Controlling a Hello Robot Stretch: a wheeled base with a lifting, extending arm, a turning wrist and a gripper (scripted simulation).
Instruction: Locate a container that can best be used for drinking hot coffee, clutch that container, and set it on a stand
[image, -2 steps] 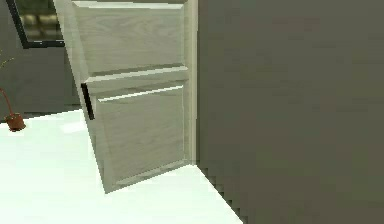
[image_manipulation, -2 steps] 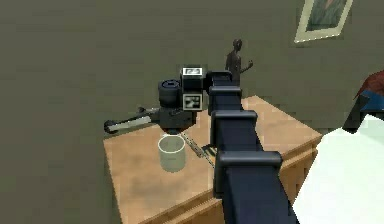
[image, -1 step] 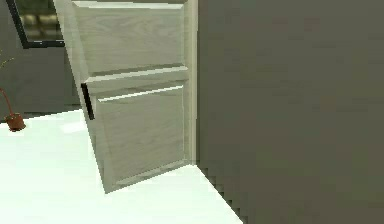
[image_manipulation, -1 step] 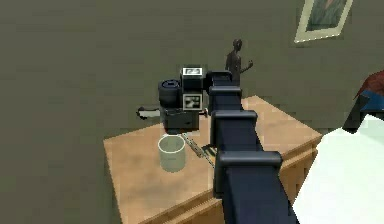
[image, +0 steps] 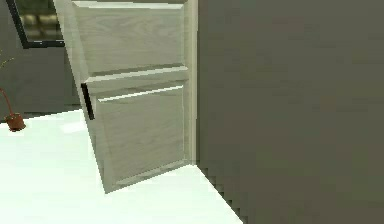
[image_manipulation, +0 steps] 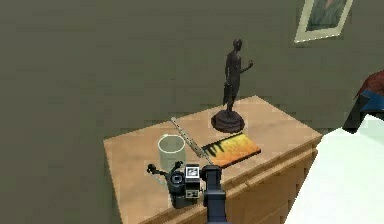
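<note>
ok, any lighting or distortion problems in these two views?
Forward view: the floor is lit almost to plain white, the wall is dim, and the door leans only in the picture. Arm side view: the dresser top is evenly lit, so the white cup and the dark hand both stand out.

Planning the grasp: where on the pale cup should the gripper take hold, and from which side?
Probably its round side wall, just below the rim, coming from the near side: the cup stands upright, mouth up, with the orange book close on its right.
</note>
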